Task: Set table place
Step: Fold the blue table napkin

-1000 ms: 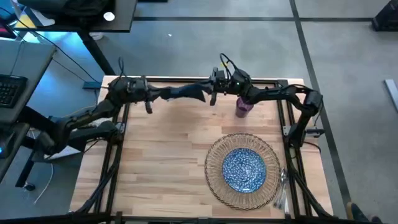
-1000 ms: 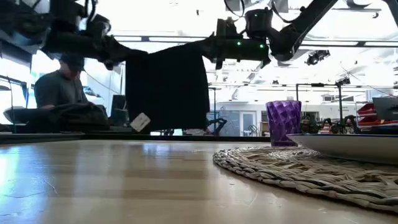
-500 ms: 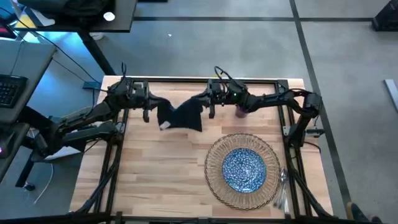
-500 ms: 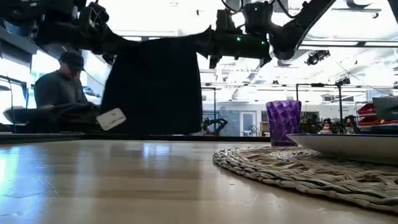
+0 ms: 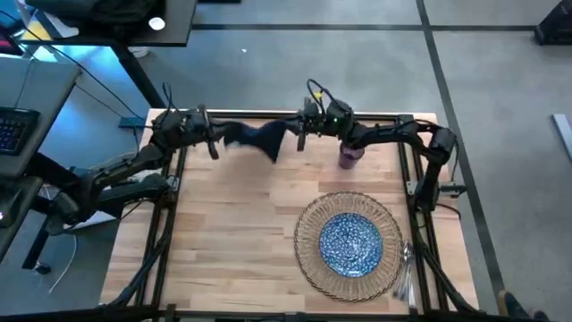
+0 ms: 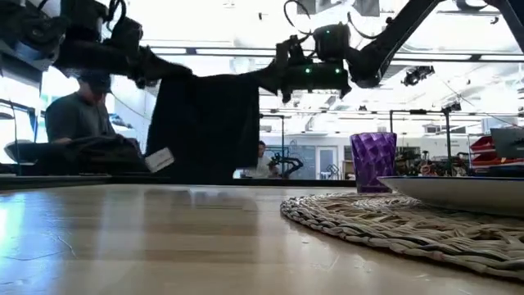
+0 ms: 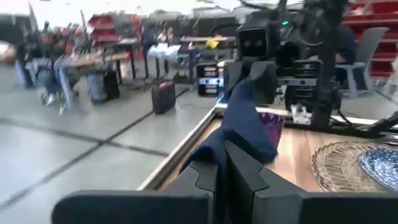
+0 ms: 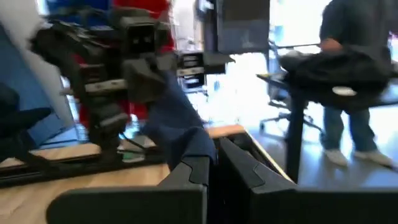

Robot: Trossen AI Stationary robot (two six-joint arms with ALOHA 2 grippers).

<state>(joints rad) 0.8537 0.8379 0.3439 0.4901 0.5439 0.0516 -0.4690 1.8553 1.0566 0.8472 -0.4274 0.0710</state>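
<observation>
Hanging in the air between both arms, the dark navy napkin [image 5: 255,137] sits over the far part of the desk [image 5: 232,224], abt 11 o'clock from the plate. L gripper [image 5: 213,143] has its fingers pinching one top corner; R gripper [image 5: 301,136] has its fingers pinching the other corner. In the low view the cloth [image 6: 205,123] drapes down from the two grips, clear of the desk top, w/ a small white tag [image 6: 159,159] near its lower edge. L wrist view shows the napkin [image 7: 245,124] running from its own fingers [image 7: 205,177] across to the other gripper.

Purple cup [image 5: 349,153] stands at 3 o'clock from the napkin, near the R arm. Wicker mat [image 5: 313,255] lies toward 5 o'clock on the desk, w/ the blue-white speckled plate [image 5: 350,242] centred on it. Silver cutlery [image 5: 405,268] lies just beside the mat, at its 3-4 o'clock edge. A person [image 6: 78,115] stands in the room behind the desk.
</observation>
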